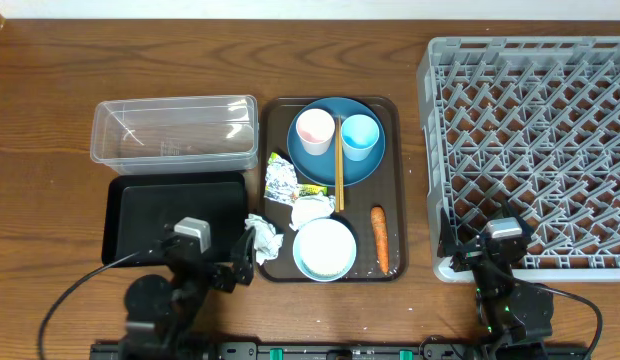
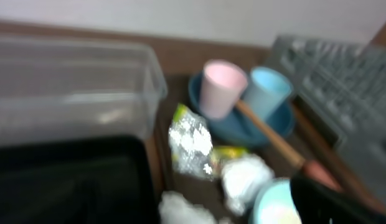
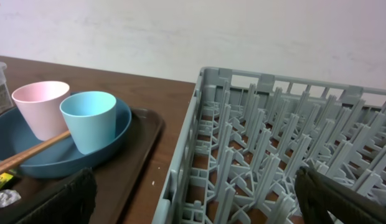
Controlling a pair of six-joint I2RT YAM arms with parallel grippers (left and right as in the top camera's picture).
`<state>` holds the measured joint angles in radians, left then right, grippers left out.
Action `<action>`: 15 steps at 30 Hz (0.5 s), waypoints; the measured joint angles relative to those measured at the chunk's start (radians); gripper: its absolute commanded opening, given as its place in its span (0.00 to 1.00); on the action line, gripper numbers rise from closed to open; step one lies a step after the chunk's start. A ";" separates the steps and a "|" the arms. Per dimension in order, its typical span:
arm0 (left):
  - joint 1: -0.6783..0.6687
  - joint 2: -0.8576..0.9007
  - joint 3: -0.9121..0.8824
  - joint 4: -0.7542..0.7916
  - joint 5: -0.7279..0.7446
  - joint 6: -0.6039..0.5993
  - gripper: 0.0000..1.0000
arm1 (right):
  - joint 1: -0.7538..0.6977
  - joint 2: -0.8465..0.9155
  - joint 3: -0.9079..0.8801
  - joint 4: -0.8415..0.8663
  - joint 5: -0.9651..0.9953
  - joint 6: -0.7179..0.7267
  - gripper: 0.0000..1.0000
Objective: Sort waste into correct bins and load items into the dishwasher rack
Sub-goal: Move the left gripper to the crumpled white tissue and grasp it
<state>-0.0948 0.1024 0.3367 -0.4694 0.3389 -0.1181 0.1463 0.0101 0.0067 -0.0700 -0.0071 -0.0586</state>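
Table (image 1: 50,80): dark brown, wood grain. Dishwasher rack (image 1: 530,150): grey throughout, lattice of pegs. Serving tray (image 1: 390,192): brown. Plate (image 1: 315,168): deep blue. One cup (image 1: 315,130): pale pink, whitish inside from above. Other cup (image 1: 359,135): light blue. Bowl (image 1: 325,248): pale, near white. Chopsticks (image 1: 339,160): light wood. Carrot (image 1: 379,238): orange. Wrapper (image 1: 281,180): yellow-green with crinkled silver. Napkins (image 1: 262,238): white. Tub (image 1: 175,130): clear, colourless. Bin tray (image 1: 170,205): black. Wall (image 3: 180,31) ahead of me: off-white. Fingers (image 3: 68,199) of my right gripper (image 3: 196,193): black.
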 measured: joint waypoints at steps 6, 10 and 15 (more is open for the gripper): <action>-0.001 0.274 0.437 -0.375 0.080 -0.017 0.99 | 0.000 0.001 0.000 0.000 0.000 0.000 0.99; -0.001 0.473 0.652 -0.476 0.148 -0.018 0.99 | 0.000 0.001 0.000 -0.001 0.000 0.000 0.99; -0.001 0.602 0.727 -0.478 0.193 -0.020 0.99 | 0.000 0.001 0.000 0.000 0.000 0.000 0.99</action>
<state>-0.0956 0.7044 1.0637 -0.9474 0.5316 -0.1379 0.1463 0.0113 0.0067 -0.0704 -0.0071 -0.0586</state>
